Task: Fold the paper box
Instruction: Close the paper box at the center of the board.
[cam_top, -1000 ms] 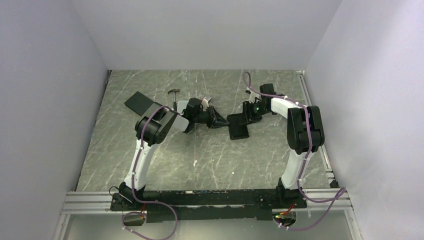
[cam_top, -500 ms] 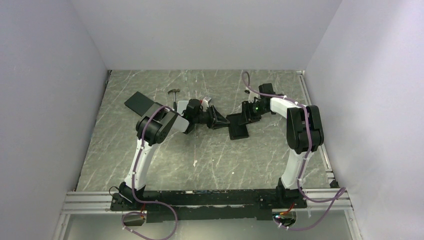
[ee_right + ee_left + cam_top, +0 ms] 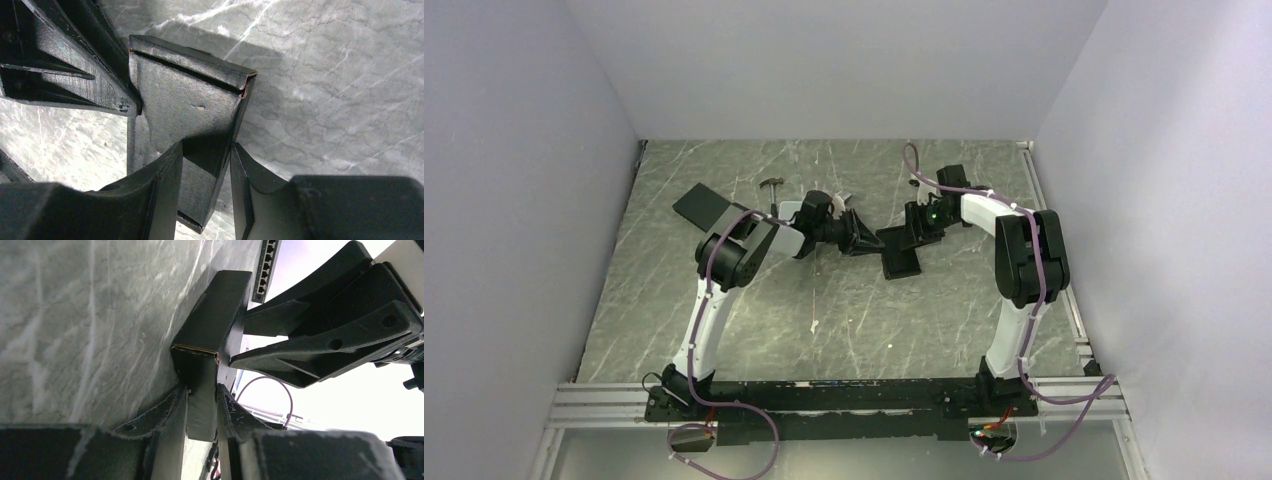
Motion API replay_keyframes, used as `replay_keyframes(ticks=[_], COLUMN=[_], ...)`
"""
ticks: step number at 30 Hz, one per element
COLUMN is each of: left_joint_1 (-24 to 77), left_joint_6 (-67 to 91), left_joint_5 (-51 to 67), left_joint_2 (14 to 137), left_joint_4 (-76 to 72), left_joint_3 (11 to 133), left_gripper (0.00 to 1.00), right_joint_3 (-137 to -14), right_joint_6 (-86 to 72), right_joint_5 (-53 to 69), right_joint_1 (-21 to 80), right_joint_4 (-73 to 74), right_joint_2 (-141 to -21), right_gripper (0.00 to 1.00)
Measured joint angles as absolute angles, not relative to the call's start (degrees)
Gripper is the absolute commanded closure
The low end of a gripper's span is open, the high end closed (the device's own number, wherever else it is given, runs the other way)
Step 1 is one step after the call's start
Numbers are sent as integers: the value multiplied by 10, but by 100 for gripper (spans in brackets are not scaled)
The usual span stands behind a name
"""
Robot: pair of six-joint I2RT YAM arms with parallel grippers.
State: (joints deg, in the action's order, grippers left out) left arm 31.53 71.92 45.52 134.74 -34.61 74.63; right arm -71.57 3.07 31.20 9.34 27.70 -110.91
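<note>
At mid-table the paper box (image 3: 902, 262) lies partly formed, apparently mid wall-fold. The left gripper (image 3: 201, 397) pinches an end flap; the right gripper (image 3: 206, 152) straddles the side wall, part-open, contact indeterminate. Next, likely: press the wall over without losing the flap.

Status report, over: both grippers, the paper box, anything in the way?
Left gripper shut on one flap of the paper box. Right gripper shut on its side wall. Box partly folded. Black slab lies apart at left, nothing blocking.
</note>
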Motion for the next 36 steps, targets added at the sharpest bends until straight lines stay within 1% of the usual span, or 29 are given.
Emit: replay_keyframes(ticks=[1,4,5,7,9,22,25,26,29,31,36], left_joint_1=[315,314,314,314,314,314,314,314,321,326,338], left_joint_6=[715,702,700,694,690,681,677,671,641,627,599], left_joint_5=[458,464,466,468,470,476,471,466,436,414,361], left_joint_2=[1347,1347,1347,1347,1347,1347,1345,1342,1337,1333,1332], left_joint_4=[-338,-310,-303,-289,-279,-210,-170,-147,-44,6,115], left_joint_3=[751,763,766,772,777,808,821,829,872,891,945], left_gripper=[75,84,88,93,100,100,76,73,71,65,63], right_joint_3=[-717,-721,-721,-723,-724,-731,-732,-732,-733,-733,-734], right_joint_6=[31,33,33,34,35,36,36,36,36,36,38], right_joint_5=[311,307,307,305,304,286,284,283,281,280,279], right_joint_1=[94,96,96,97,97,106,107,107,108,109,113], right_joint_4=[279,284,284,286,288,297,298,298,298,299,294], right_joint_2=[-1110,-1111,-1111,-1113,-1113,-1114,-1114,-1114,-1114,-1114,-1114], right_gripper=[64,65,65,66,66,67,67,67,66,66,66])
